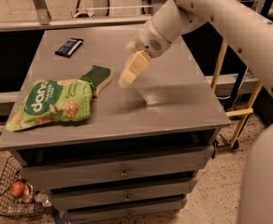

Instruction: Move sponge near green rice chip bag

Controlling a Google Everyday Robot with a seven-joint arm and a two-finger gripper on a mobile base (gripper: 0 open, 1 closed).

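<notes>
The sponge (98,76), dark green on top with pale yellow foam along its edge, lies on the grey cabinet top (174,101) with its left end touching the upper right corner of the green rice chip bag (52,103). The bag lies flat at the front left of the top. My gripper (127,76) hangs just right of the sponge, a little above the surface, and holds nothing. The sponge is free of it.
A dark blue flat wrapped bar (69,46) lies at the back left of the cabinet top. Drawers (122,173) run below the front edge. A wire basket (15,195) with items stands on the floor at lower left. Wooden posts (223,55) stand to the right.
</notes>
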